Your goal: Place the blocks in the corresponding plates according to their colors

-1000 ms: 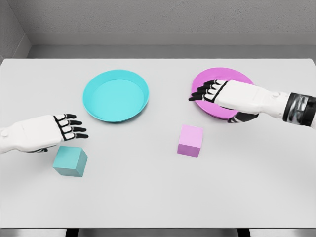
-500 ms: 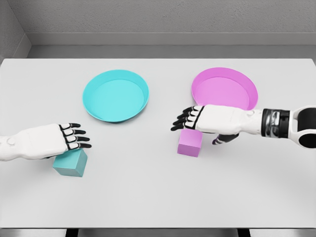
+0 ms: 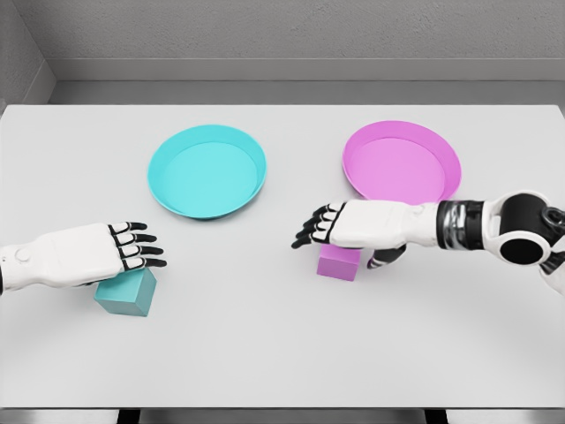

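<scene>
Fingers (image 3: 141, 246) of my left hand (image 3: 84, 254) are spread flat, holding nothing, over the cyan block (image 3: 126, 292) on the white surface (image 3: 282, 344). My right hand (image 3: 357, 224), also spread and empty, covers the pink block (image 3: 339, 262). The cyan plate (image 3: 207, 170) and pink plate (image 3: 402, 163) sit beyond.

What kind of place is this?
Probably a pretend test room inside a computer. There's just a plain white table, a grey wall, two coloured plates, teal and pink, and matching blocks: a robot's sorting game.
</scene>
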Robot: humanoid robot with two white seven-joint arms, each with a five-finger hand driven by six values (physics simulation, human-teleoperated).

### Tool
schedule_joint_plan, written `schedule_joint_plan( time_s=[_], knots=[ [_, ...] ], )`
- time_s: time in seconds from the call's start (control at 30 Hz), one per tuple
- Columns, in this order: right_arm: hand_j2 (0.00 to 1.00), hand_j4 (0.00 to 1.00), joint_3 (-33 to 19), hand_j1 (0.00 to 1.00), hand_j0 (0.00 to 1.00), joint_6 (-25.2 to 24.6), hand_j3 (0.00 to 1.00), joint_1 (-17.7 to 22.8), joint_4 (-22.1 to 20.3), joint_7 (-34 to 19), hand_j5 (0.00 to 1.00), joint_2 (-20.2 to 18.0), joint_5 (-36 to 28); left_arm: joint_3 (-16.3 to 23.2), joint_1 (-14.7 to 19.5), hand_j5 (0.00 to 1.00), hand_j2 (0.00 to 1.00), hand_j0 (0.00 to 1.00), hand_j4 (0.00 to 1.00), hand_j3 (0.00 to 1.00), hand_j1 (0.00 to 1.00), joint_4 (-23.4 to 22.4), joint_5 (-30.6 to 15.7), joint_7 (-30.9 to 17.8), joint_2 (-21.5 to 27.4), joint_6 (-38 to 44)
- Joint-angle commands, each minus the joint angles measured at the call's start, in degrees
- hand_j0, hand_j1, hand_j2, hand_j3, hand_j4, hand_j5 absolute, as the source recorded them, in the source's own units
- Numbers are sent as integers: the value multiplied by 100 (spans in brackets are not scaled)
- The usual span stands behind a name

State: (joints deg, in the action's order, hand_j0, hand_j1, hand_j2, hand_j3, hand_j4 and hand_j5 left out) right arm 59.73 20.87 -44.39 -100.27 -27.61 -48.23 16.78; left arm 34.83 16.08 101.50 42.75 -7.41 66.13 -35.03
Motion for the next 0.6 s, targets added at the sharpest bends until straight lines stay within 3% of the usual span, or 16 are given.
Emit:
schedule_joint_plan(
  time_s=[0.0,0.3,0.33,0.43,0.57],
  knots=[
    [100,100,48,100,100,-100,100,0,25,-17,100,7,-8,-2,0,100,100,100,100,100,100,1,-30,2,14,3],
    [100,100,188,100,100,-100,100,0,236,-8,100,7,-8,6,-53,100,100,100,100,100,100,19,-39,2,-118,3],
    [92,92,188,92,92,-100,92,0,236,-17,92,7,-8,6,-79,100,100,100,100,100,100,19,-39,2,-144,3],
    [55,55,232,55,55,-91,55,0,228,-8,55,7,-8,6,-97,100,100,100,100,100,100,19,-39,-15,-162,3],
    [52,52,232,52,52,-91,52,0,219,-8,52,-2,-8,6,-141,100,100,100,100,100,100,27,-39,-138,-144,3]
  ],
)
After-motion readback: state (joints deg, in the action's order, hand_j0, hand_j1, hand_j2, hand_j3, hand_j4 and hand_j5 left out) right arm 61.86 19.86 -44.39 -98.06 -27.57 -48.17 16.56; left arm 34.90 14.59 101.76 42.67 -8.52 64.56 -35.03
